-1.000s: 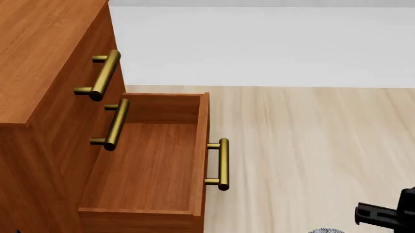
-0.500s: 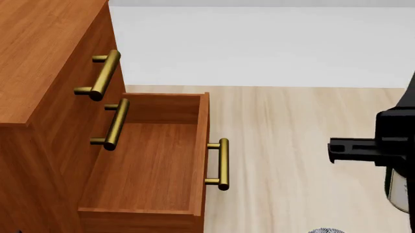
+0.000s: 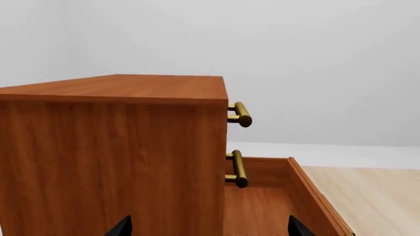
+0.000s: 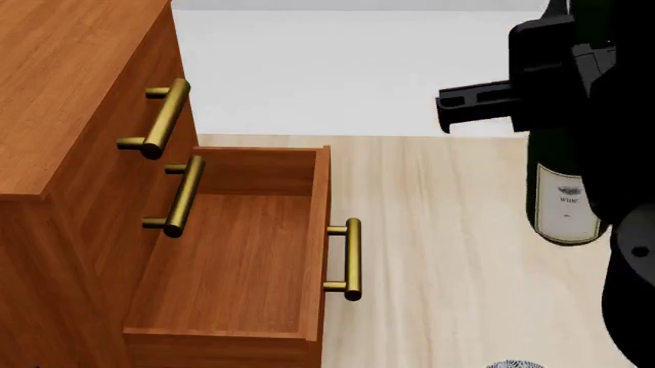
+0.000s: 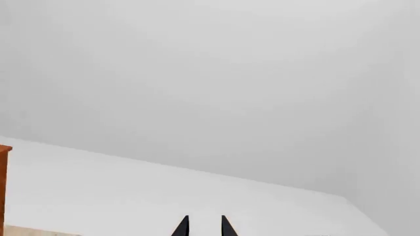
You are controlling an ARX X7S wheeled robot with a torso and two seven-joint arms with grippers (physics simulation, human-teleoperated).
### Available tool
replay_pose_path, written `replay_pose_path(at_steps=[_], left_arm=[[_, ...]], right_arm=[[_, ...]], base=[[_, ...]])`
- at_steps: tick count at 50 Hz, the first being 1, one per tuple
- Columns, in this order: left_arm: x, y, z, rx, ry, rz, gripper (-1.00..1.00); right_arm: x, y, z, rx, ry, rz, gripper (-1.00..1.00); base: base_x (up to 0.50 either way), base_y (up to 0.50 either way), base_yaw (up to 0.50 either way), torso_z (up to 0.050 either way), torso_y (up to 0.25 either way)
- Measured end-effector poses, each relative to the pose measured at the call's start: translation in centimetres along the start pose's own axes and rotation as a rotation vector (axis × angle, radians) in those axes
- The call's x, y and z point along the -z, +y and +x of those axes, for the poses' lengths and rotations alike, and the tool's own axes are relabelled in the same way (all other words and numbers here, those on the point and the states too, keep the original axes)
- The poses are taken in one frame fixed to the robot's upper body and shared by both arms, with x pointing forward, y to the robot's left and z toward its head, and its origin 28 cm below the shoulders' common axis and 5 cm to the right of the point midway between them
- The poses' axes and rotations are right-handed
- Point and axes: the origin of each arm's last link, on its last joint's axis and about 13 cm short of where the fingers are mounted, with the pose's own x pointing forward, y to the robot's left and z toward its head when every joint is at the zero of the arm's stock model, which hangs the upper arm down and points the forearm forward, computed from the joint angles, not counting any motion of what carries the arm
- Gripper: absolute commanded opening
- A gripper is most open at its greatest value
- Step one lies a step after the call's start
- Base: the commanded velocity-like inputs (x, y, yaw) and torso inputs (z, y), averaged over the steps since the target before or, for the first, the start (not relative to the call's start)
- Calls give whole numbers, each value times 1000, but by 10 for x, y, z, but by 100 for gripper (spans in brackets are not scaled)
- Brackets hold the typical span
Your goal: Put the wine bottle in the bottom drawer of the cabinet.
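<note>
The right gripper [image 4: 532, 103] hangs high at the head view's right edge, clamped on the wine bottle [image 4: 561, 195], which is upright above the floor, well apart from the cabinet [image 4: 61, 92]. The bottom drawer [image 4: 235, 261] stands pulled open. The left gripper [image 3: 206, 227] shows fingertips spread wide, holding nothing.

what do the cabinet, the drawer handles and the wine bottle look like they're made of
The cabinet looks like reddish-brown wood with a smooth satin finish: grain lines run across its top and the open bottom drawer. The handles look like brushed brass, golden with soft highlights. The wine bottle looks like dark green glass with a white paper label, though this rendered surface leaves it open.
</note>
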Motion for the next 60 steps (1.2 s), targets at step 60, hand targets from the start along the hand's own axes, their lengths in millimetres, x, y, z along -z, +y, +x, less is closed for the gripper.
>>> replay_pose_path(at_steps=[60], left_arm=[[9, 4, 2, -11, 16, -17, 100]], right_arm=[[-75, 105, 87, -371, 174, 137, -100]], base=[[0, 0, 0, 0, 1]])
